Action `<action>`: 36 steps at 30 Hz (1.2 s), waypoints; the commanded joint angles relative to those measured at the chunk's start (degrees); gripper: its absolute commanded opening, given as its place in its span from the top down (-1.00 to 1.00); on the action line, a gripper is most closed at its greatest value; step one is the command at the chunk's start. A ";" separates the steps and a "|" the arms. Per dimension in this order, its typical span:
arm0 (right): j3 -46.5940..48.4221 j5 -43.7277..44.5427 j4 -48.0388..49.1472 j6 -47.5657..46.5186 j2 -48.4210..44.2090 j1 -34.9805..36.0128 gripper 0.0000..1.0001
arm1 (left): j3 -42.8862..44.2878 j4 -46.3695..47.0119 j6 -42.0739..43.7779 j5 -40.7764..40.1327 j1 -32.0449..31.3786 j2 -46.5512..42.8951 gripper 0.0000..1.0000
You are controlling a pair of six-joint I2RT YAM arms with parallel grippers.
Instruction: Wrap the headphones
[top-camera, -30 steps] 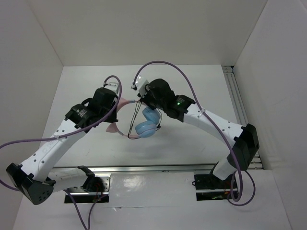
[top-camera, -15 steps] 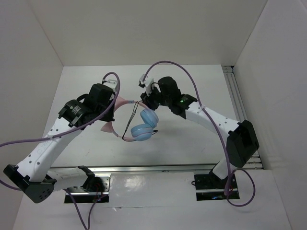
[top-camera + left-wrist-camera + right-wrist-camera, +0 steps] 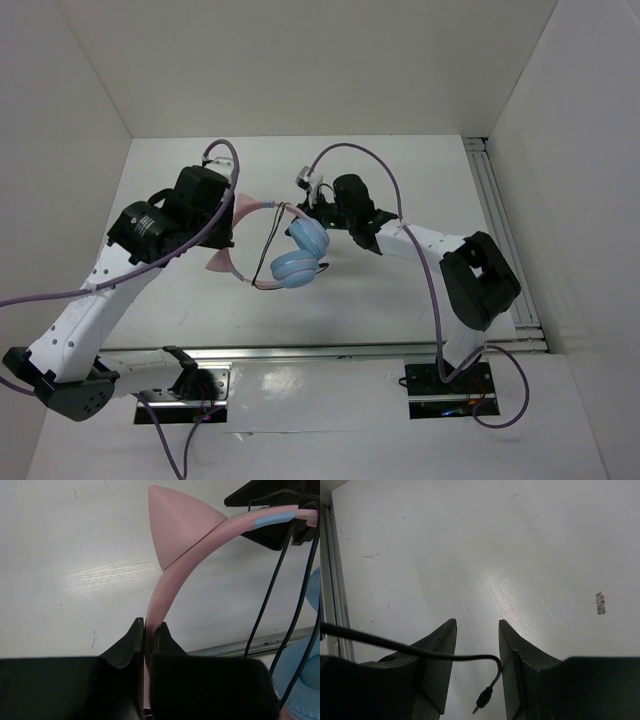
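headphones (image 3: 293, 266) – left jaws clamped on pink headband (image 3: 167, 587); right jaws apart, cord (image 3: 395, 649) plug dangling between

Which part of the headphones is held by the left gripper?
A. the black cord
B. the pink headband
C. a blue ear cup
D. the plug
B: in the left wrist view the left gripper is shut on the pink headband, near a cat ear.

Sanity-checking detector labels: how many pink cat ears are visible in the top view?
2, both on the headband: one cat ear toward the far wall, the other cat ear nearer the arm bases. None appears hidden.
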 commanded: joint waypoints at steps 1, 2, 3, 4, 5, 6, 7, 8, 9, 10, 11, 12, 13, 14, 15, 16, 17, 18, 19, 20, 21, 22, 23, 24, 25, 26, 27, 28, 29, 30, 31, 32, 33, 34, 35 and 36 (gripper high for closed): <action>-1.73 -4.01 12.63 4.87 1.91 -0.73 0.07 | 4.22 1.67 -4.23 0.53 -0.16 -1.10 1.00; -2.52 -4.72 15.25 5.75 3.05 -0.74 0.09 | 5.10 1.67 -4.24 0.53 -0.16 -1.10 1.00; -3.05 -5.24 16.41 7.06 3.75 -1.26 0.12 | 5.11 1.67 -4.24 0.53 -0.16 -1.63 1.00; -3.05 -5.86 17.47 7.59 4.28 -1.27 0.16 | 6.59 1.67 -4.85 0.53 -0.16 -1.63 1.00; -3.05 -6.47 18.17 7.60 4.81 -1.27 0.23 | 6.60 1.15 -4.86 0.53 -0.16 -1.63 1.00; -3.05 -6.48 18.96 8.38 5.60 -1.79 0.26 | 7.39 1.15 -5.47 -0.16 -0.16 -1.63 1.00; -3.66 -7.09 18.97 8.91 5.61 -1.79 0.29 | 7.39 0.45 -5.47 -0.17 -0.16 -1.63 1.00; -3.67 -7.10 20.01 8.92 5.61 -1.79 0.33 | 8.00 0.44 -6.08 -0.95 -0.16 -1.02 1.00; -4.19 -7.10 20.55 9.61 6.13 -1.79 0.40 | 8.01 0.44 -6.09 -0.96 -0.16 -1.02 1.00; -4.80 -7.10 21.34 9.62 6.13 -1.79 0.40 | 8.01 0.44 -6.87 -1.66 -0.16 -1.02 1.00; -4.81 -7.10 21.34 9.62 6.13 -1.79 0.40 | 8.01 0.44 -6.88 -1.66 -0.16 -1.02 1.00; -5.59 -7.62 21.34 10.23 6.13 -1.79 0.40 | 8.01 0.44 -7.40 -2.18 -0.16 -1.02 1.00; -5.60 -7.62 21.34 10.24 6.13 -1.79 0.40 | 8.01 0.44 -7.41 -2.19 -0.16 -1.02 1.00; -6.47 -7.01 21.34 10.24 5.35 -1.79 0.40 | 8.01 0.44 -7.41 -2.19 -0.16 -0.49 1.00; -7.52 -7.01 21.87 10.24 5.34 -1.79 0.37 | 8.01 0.44 -7.93 -2.19 -0.16 -0.49 1.00; -7.53 -7.01 21.87 10.24 4.73 -1.79 0.32 | 8.01 0.44 -7.93 -2.19 -0.16 -0.49 1.00; -8.32 -7.01 21.87 10.24 4.73 -2.49 0.29 | 7.40 0.44 -7.93 -2.19 -0.16 -0.49 1.00; -9.02 -7.01 22.39 10.24 3.94 -2.50 0.27 | 7.39 0.44 -7.93 -2.19 -0.16 -0.49 1.00; -9.03 -7.01 22.40 10.76 3.07 -2.50 0.24 | 7.39 0.96 -7.93 -2.19 -0.16 -0.49 1.00; -9.73 -7.01 23.18 10.76 3.06 -3.19 0.22 | 6.78 0.97 -7.93 -2.19 -0.16 0.03 1.00; -10.25 -7.01 23.19 11.29 2.27 -3.20 0.22 | 6.78 0.97 -7.93 -2.19 -0.16 0.04 1.00; -10.26 -7.01 23.19 11.29 2.27 -3.81 0.22 | 6.78 0.97 -7.93 -2.19 -0.16 0.04 1.00; -10.26 -7.01 23.19 11.29 1.74 -4.34 0.22 | 6.78 0.97 -7.93 -2.19 -0.16 0.04 1.00; -10.26 -7.01 23.19 11.29 1.74 -4.34 0.22 | 6.78 0.97 -7.93 -2.71 -0.16 0.04 1.00; -10.26 -7.62 23.19 11.81 1.74 -4.34 0.22 | 6.78 0.97 -7.93 -2.72 -0.16 0.04 1.00; -10.26 -8.14 23.19 11.82 1.74 -4.87 0.22 | 6.78 0.97 -7.93 -2.72 -0.16 0.04 1.00; -10.78 -8.15 23.80 11.82 1.74 -4.87 0.22 | 6.78 0.97 -7.93 -2.72 -0.16 0.56 1.00; -10.79 -8.15 24.33 12.43 1.74 -4.87 0.22 | 6.78 0.97 -7.93 -2.72 -0.16 0.57 1.00; -10.79 -8.15 24.33 12.43 1.74 -4.87 0.22 | 6.78 0.97 -8.45 -2.72 -0.16 0.57 1.00; -10.79 -8.15 24.94 13.04 1.74 -4.87 0.19 | 6.78 0.97 -8.46 -2.72 -0.16 0.57 1.00; -10.26 -8.15 24.95 13.05 1.74 -4.87 0.17 | 6.78 0.97 -8.46 -2.20 -0.16 0.57 1.00; -10.26 -8.15 24.95 13.05 2.35 -5.39 0.17 | 6.78 0.97 -8.46 -2.19 -0.16 0.57 1.00; -9.65 -8.15 24.95 13.05 2.35 -5.40 0.17 | 6.78 0.97 -8.46 -2.19 -0.16 0.57 1.00; -9.04 -8.15 24.95 13.05 2.96 -5.40 0.17 | 6.78 0.97 -8.46 -2.19 -0.16 0.57 1.00; -9.03 -8.15 24.95 13.57 2.97 -5.40 0.17 | 6.78 0.97 -8.46 -2.19 -0.16 0.57 1.00; -8.51 -8.15 24.95 13.58 2.97 -5.40 0.17 | 6.78 0.97 -8.46 -2.19 -0.16 0.57 1.00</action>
